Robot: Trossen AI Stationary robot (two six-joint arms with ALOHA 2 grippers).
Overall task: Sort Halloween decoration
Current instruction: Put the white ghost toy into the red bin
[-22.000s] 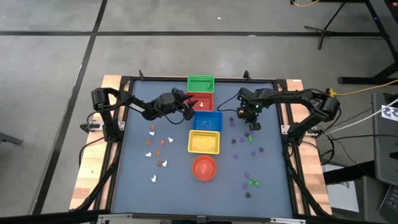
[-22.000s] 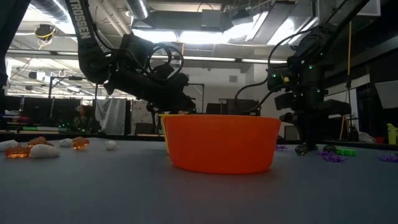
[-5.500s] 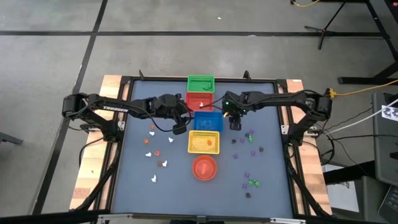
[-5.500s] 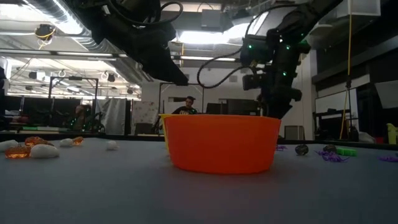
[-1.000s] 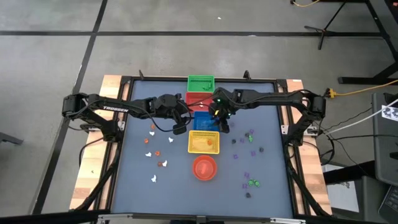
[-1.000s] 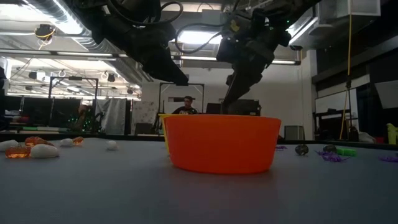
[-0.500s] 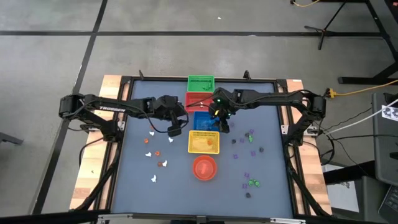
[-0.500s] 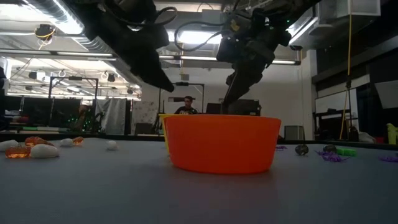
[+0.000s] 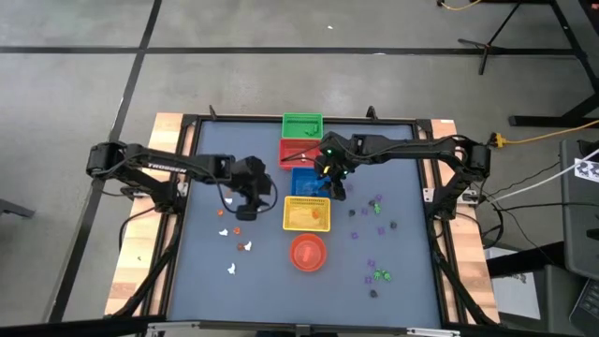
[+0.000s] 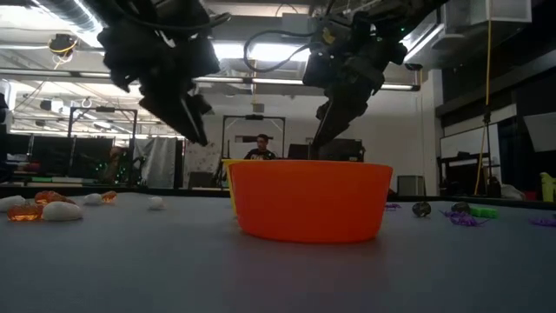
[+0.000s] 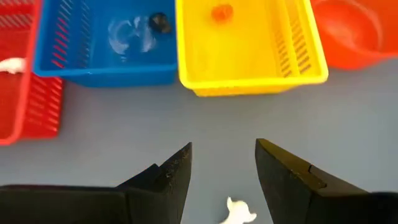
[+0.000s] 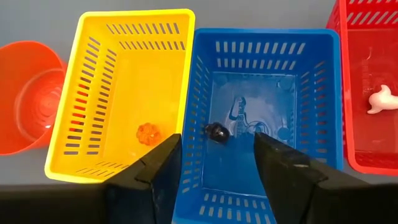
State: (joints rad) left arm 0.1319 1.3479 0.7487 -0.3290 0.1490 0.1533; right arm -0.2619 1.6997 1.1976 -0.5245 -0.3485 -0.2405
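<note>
The Halloween decoration lies scattered: white and orange trinkets (image 9: 234,227) on the table's left, purple and green ones (image 9: 374,211) on its right. My left gripper (image 11: 222,149) hangs open above the left group, with a white trinket (image 11: 239,213) on the table just below its fingers. My right gripper (image 12: 217,140) hangs open over the blue basket (image 12: 267,124), which holds a dark trinket (image 12: 217,131). An orange trinket (image 12: 148,132) lies in the yellow basket (image 12: 106,81), and a white one (image 12: 380,98) in the red basket (image 12: 373,37).
The green (image 9: 302,124), red (image 9: 301,150), blue (image 9: 312,181) and yellow (image 9: 307,213) baskets stand in a row down the table's middle. A round orange bowl (image 9: 307,251) sits nearest the front edge. People show in the room beyond the table.
My left gripper has swung away from the baskets toward the table's left and a little toward its near edge. It has tipped more steeply down and sunk slightly over the white and orange trinkets.
</note>
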